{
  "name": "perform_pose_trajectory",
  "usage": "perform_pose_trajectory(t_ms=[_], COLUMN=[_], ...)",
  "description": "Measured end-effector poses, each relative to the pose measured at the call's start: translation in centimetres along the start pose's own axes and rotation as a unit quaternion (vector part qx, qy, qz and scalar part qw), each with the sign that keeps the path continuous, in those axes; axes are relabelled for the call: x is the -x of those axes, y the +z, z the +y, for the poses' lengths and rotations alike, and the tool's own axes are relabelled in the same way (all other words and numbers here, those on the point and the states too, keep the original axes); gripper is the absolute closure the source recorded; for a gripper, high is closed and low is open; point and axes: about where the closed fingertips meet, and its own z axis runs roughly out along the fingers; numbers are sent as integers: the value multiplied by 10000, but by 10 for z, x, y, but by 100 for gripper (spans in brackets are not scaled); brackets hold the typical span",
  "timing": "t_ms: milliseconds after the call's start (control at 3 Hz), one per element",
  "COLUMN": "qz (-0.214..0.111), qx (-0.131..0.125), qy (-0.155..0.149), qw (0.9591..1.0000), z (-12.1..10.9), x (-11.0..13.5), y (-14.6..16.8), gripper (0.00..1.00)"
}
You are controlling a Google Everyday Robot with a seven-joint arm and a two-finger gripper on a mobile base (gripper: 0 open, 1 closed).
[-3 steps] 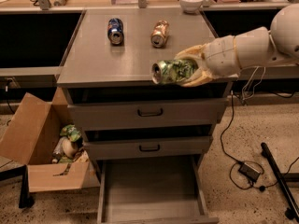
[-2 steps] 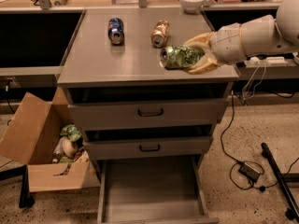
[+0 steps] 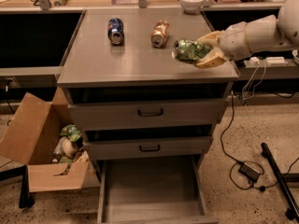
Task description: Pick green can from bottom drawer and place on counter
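Note:
The green can (image 3: pixel 189 50) lies sideways between the tan fingers of my gripper (image 3: pixel 204 50), which is shut on it. The gripper holds it over the right part of the grey counter (image 3: pixel 135 59), near the right edge. I cannot tell whether the can touches the surface. My white arm (image 3: pixel 261 31) reaches in from the right. The bottom drawer (image 3: pixel 152 190) is pulled open below, its floor bare.
A blue can (image 3: pixel 115 30) and a gold-orange can (image 3: pixel 160 33) lie on the counter's far half. A white bowl (image 3: pixel 191 2) stands behind. Two shut drawer fronts (image 3: pixel 149 112) sit under the counter. An open cardboard box (image 3: pixel 44 148) with rubbish stands left. Cables (image 3: pixel 247 169) lie right.
My gripper has carried the green can level from near the counter's front edge inward over the counter's right part. The other cans have not moved.

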Motion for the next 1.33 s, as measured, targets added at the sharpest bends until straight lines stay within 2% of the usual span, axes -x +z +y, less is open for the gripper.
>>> perform_pose_trajectory(t_ms=[333, 667, 1000, 1333], qz=[261, 452, 585, 643], qx=[39, 98, 91, 130], qy=[454, 679, 815, 861], qw=[9986, 9966, 9949, 9941], z=[-14, -21, -30, -35], x=[-33, -49, -59, -63], y=[10, 15, 17, 19], gripper=[100, 100, 82, 59])
